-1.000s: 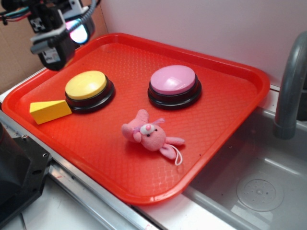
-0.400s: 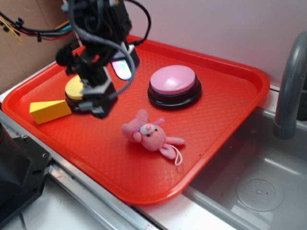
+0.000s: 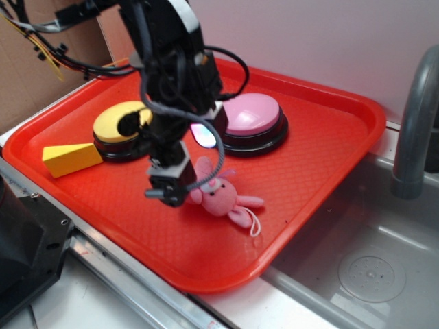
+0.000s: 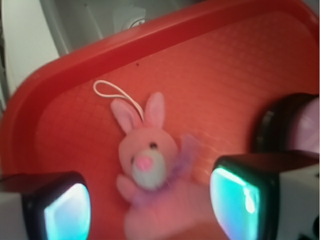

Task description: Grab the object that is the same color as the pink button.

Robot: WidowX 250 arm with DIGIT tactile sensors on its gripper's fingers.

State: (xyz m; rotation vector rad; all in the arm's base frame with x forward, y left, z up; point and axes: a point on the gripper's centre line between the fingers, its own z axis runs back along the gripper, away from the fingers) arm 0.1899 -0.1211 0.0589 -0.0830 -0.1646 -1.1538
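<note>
We see our gripper (image 4: pixel 150 200) spread wide, fingers apart above the pink bunny (image 3: pixel 223 197), which lies on the red tray (image 3: pixel 322 157) just in front of the pink button (image 3: pixel 252 115).

The arm hides the left part of the pink bunny (image 3: pixel 221 197) and part of the yellow button (image 3: pixel 116 120) in the exterior view. In the wrist view the bunny's lower body blurs away, and the pink button (image 4: pixel 300 125) runs off the right edge.
</note>
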